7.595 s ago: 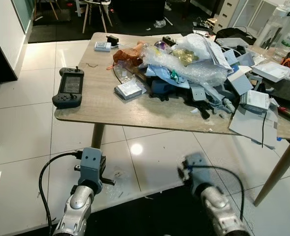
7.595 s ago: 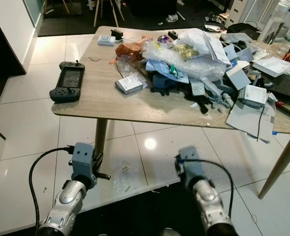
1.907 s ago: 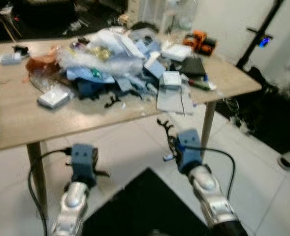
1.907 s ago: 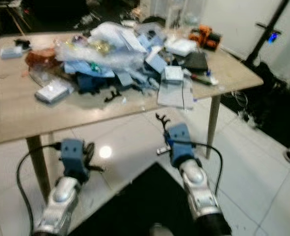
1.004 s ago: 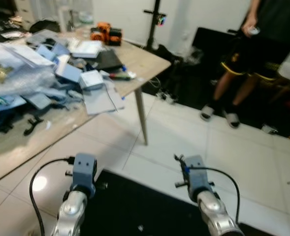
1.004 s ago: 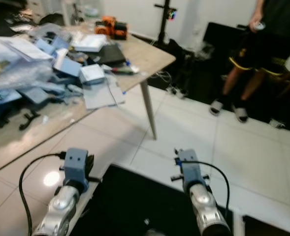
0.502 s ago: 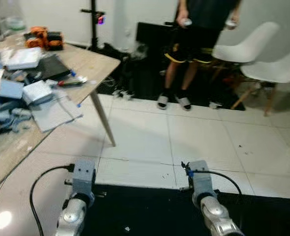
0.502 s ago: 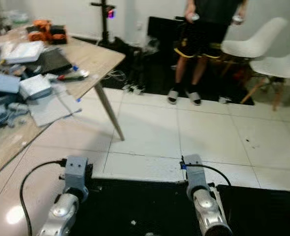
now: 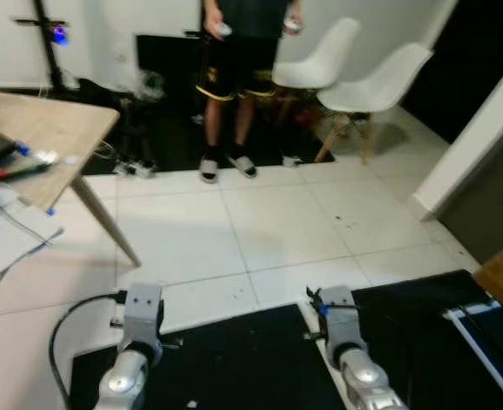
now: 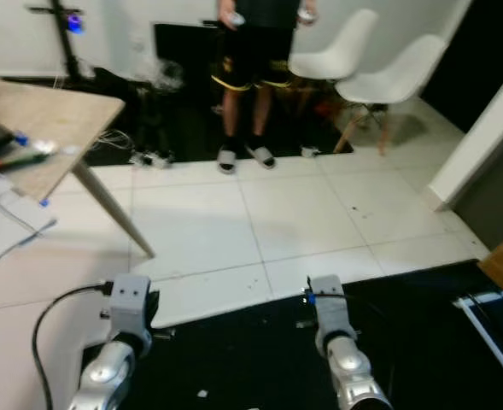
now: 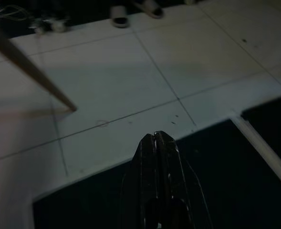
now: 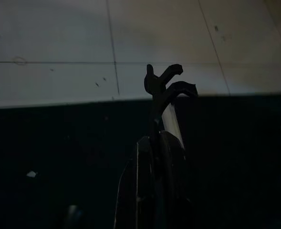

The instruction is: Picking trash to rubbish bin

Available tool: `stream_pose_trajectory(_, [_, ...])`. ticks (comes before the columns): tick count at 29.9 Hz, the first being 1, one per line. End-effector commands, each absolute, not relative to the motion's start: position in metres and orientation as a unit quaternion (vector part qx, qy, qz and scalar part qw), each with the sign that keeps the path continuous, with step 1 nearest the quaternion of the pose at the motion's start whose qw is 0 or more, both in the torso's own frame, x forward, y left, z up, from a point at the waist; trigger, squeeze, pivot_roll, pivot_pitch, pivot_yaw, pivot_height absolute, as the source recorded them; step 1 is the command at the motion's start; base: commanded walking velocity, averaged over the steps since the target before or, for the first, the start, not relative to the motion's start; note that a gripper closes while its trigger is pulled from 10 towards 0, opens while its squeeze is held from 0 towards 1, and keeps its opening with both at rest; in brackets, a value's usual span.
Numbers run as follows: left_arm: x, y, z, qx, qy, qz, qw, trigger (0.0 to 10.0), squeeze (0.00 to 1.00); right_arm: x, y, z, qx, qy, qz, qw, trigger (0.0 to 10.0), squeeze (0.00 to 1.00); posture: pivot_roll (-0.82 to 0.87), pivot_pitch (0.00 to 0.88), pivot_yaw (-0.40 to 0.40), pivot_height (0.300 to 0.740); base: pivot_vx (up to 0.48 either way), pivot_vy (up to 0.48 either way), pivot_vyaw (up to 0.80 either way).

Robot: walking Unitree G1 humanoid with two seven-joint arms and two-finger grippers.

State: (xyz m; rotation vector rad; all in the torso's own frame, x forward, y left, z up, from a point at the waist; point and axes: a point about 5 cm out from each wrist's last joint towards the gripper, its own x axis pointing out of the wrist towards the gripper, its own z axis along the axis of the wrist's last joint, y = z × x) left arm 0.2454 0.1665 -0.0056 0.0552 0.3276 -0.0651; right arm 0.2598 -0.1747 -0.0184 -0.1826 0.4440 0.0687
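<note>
Head views: both arms sit low in the frame over a dark mat [image 9: 234, 359]. A table [image 9: 55, 128] corner juts in at upper left, a person [image 9: 238, 77] stands at top centre beside 2 white chairs [image 9: 353, 68]; open white tile lies between.

Left wrist view: the left gripper [image 11: 158, 138] is pressed together, empty.

Right wrist view: the right gripper [image 12: 152, 143] pinches a black forked scrap [image 12: 165, 83], which could slip from so thin a hold. No bin can be made out.
</note>
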Motion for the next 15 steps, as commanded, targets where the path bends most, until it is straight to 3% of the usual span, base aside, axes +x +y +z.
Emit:
stream_pose_trajectory(1, [0.2465,0.1625,-0.0057,0.011,0.167,-0.038,0.985,10.0,0.0,0.2564,-0.1801,-0.0216,-0.097,0.228,0.03,0.968,10.0,0.0,0.01,0.066,-0.082,0.74,0.0,0.0,-0.8])
stream_pose_trajectory(8, [0.25,0.1576,-0.0021,-0.041,0.164,-0.044,0.985,10.0,0.0,0.259,-0.1782,-0.02,-0.096,0.224,0.031,0.97,10.0,0.0,0.01,0.072,-0.081,0.74,0.0,0.0,-0.8])
stream_pose_trajectory(15, [0.2524,0.1578,0.0008,-0.034,0.158,-0.041,0.986,10.0,0.0,0.2591,-0.1771,-0.0201,-0.095,0.224,0.032,0.969,10.0,0.0,0.01,0.079,-0.081,0.74,0.0,0.0,-0.8])
